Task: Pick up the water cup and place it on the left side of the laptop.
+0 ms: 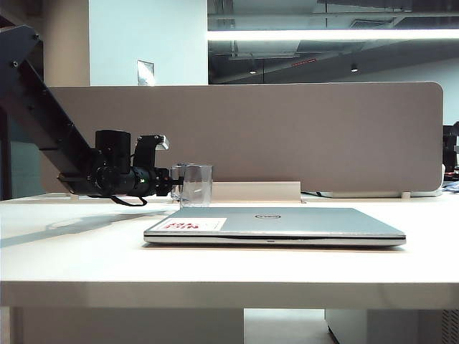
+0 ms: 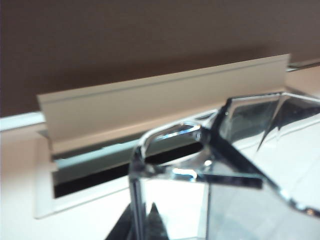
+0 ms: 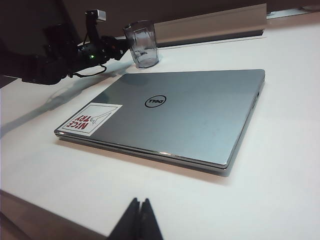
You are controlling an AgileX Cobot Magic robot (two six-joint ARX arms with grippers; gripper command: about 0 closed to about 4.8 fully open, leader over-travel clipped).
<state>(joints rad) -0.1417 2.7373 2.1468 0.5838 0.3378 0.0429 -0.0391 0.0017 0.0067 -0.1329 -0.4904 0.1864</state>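
The water cup [image 1: 196, 185] is small, clear and grey-tinted with faceted sides. It stands upright just behind the far left corner of the laptop [image 1: 287, 222]. My left gripper [image 1: 172, 183] reaches it level from the left and is shut on the cup's handle side. In the left wrist view the cup [image 2: 240, 165] fills the near field, and a glass edge sits between the dark fingertips of the left gripper [image 2: 141, 205]. The right wrist view shows the cup [image 3: 141, 44], the closed silver laptop [image 3: 185, 115] and my right gripper [image 3: 141, 210], shut and empty over the near table.
A white sticker [image 1: 192, 225] with red print sits on the lid's near left corner. A beige divider panel [image 1: 287, 136] stands behind the desk. At its foot, right behind the cup, is a raised cable-slot flap [image 2: 150, 100]. The white table [image 1: 72, 258] stretches left of the laptop.
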